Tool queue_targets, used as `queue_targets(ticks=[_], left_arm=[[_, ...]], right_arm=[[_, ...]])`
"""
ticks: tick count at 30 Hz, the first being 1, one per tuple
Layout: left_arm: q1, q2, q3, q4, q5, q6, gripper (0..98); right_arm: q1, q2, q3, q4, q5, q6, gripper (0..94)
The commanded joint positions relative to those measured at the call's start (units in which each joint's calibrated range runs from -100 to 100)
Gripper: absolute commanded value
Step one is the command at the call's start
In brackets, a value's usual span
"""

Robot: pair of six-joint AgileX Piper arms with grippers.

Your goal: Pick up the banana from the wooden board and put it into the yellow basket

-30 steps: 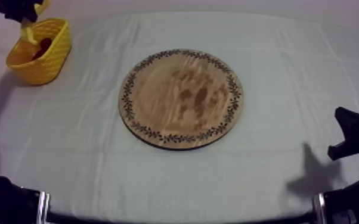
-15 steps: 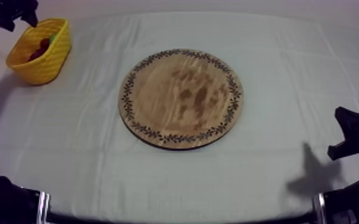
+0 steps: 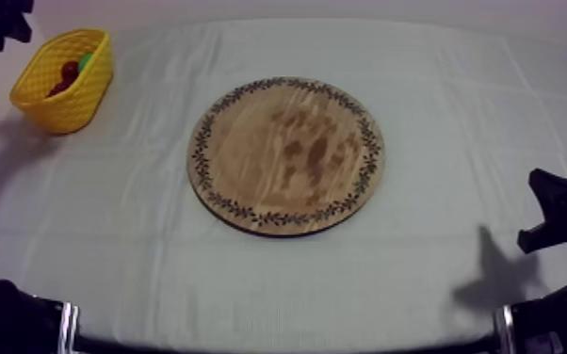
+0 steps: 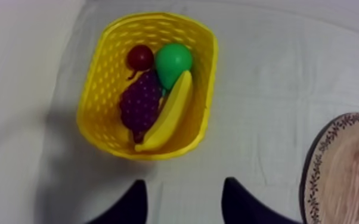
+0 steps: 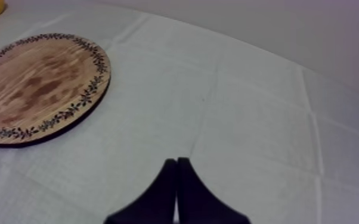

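Banana point(image 4: 169, 113) lying in yellow basket point(image 4: 207, 71), at board's point(image 3: 285, 155) 10 o'clock, beside grapes point(image 4: 140, 104). Left gripper point(image 4: 185, 182) hovering near basket, fingers spread, empty. Right gripper point(image 5: 176, 161) resting, fingers pressed together.

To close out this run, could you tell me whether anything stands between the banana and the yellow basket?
Nothing visible does: the banana already lies inside the yellow basket, beside the grapes and pear.
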State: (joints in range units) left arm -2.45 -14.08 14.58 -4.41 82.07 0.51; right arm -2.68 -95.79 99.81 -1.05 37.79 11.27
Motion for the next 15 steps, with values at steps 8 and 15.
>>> queue_targets(ticks=[8, 15], left_arm=[[0.59, -21.71, 14.35, -0.14, -7.34, 0.82, 10.8], [0.86, -34.39, 28.27, 1.02, -14.42, 0.30, 1.4]], right_arm=[[0.00, 0.03, -0.03, 0.00, 0.03, -0.01, 0.2], [0.00, 0.03, -0.03, 0.00, 0.03, -0.03, 0.2]])
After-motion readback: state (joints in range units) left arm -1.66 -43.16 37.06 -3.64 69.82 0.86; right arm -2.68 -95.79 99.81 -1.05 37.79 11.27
